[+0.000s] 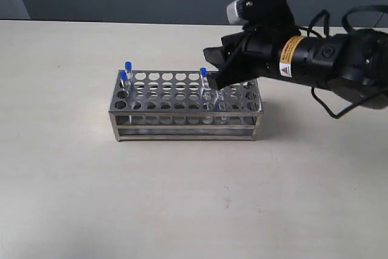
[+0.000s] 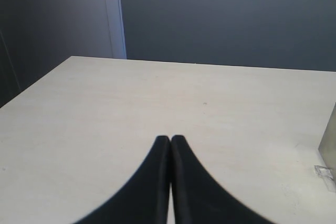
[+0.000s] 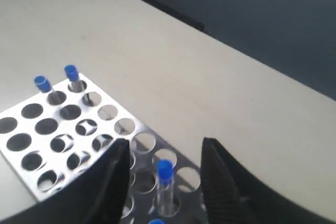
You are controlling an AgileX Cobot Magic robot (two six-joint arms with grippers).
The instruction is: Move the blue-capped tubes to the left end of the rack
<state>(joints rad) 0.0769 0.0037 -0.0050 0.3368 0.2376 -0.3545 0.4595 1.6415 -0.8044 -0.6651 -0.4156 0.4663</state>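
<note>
Right black gripper (image 3: 165,145) spread, straddling blue-capped clear tube (image 3: 165,182) | left gripper (image 2: 170,141) pressed together | silver steel rack (image 1: 182,118): two more tubes (image 1: 128,66) at left edge, open holes beside.

My right arm (image 1: 330,59) reached in from the right side of the exterior view, its black forearm lying nearly level, a yellow label band (image 1: 291,54) round it and cables (image 1: 339,108) looping out behind the wrist. The grey wrist camera housing (image 1: 254,1) sat tilted on top. My right hand (image 1: 213,72) pointed down and to the left, and its two dark fingers (image 3: 107,187) stood well apart, jaws wide. My left hand (image 2: 170,140) showed only in its own wrist view: two black fingers pressed together tip to tip, no gap between them.
</note>
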